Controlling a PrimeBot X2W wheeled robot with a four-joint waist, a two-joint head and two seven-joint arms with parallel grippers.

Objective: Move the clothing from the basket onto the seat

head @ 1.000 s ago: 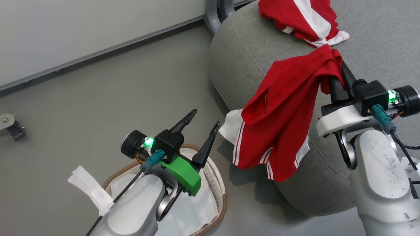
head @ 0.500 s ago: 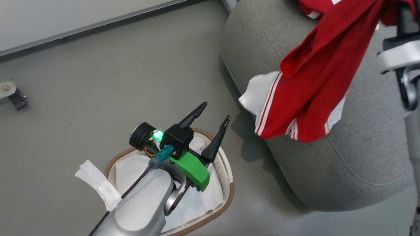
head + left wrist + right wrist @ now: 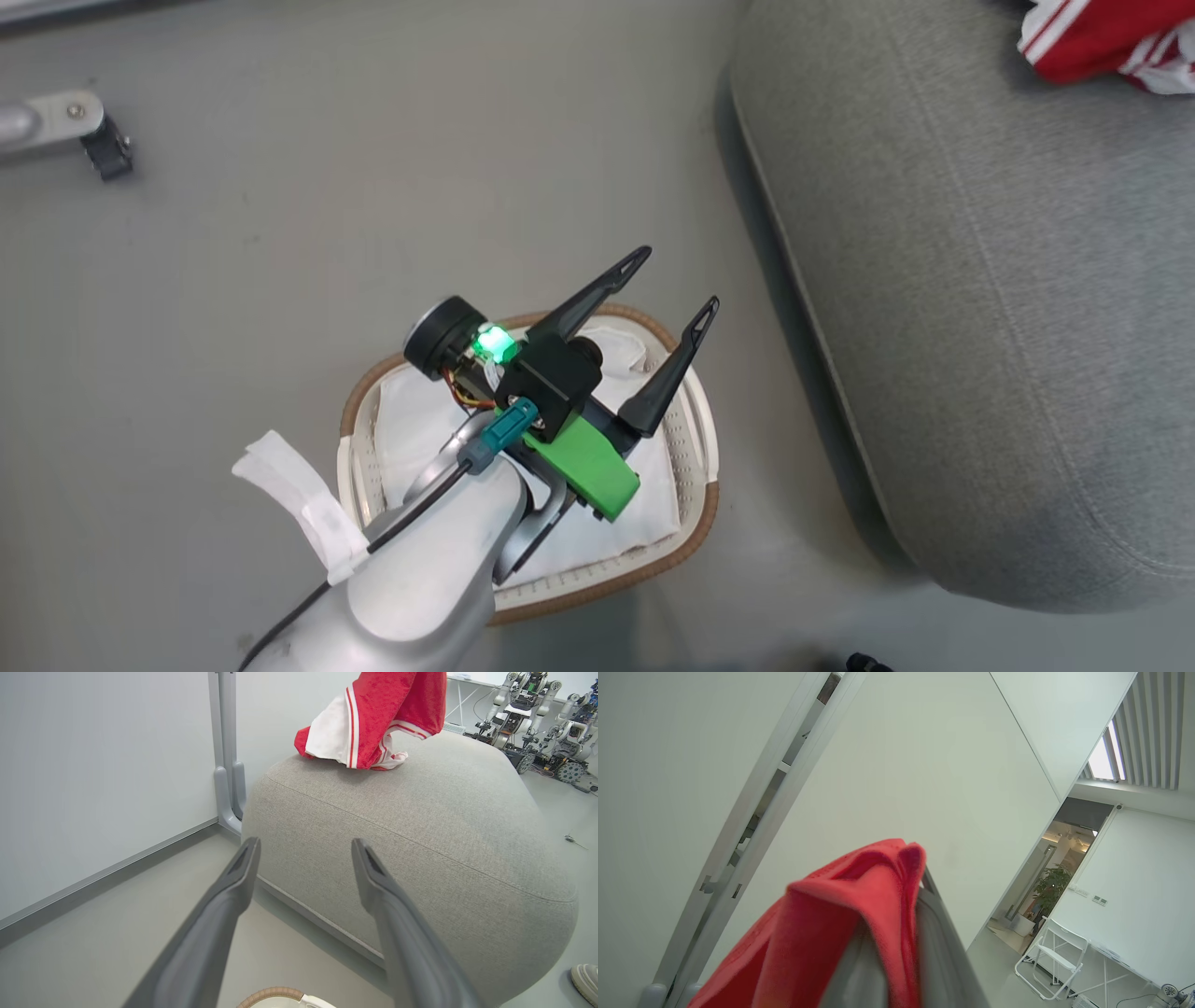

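My left gripper [image 3: 679, 278] hangs open above the basket [image 3: 691, 541], a white oval with a brown woven rim and only its white cloth liner showing inside. The grey seat [image 3: 980, 327] stands to the right, with red and white clothing [image 3: 1092, 37] on its far end. In the left wrist view the left gripper [image 3: 304, 844] points at the seat [image 3: 397, 826], nothing between its fingers. A red garment [image 3: 373, 714] with a white panel hangs down onto the seat's top. My right gripper [image 3: 920, 891] is shut on red clothing [image 3: 840, 924], held up towards the wall.
A metal leg with a caster [image 3: 65, 131] lies on the floor at the far left. A grey post [image 3: 226, 765] stands against the wall behind the seat. Other robots [image 3: 528, 704] are parked beyond it, and a shoe [image 3: 586, 980] shows by the seat's near end.
The head camera has tilted down, so the whole picture shifted. The right gripper has lifted the red garment up and away over the seat, mostly out of the head view. The left gripper stays open.
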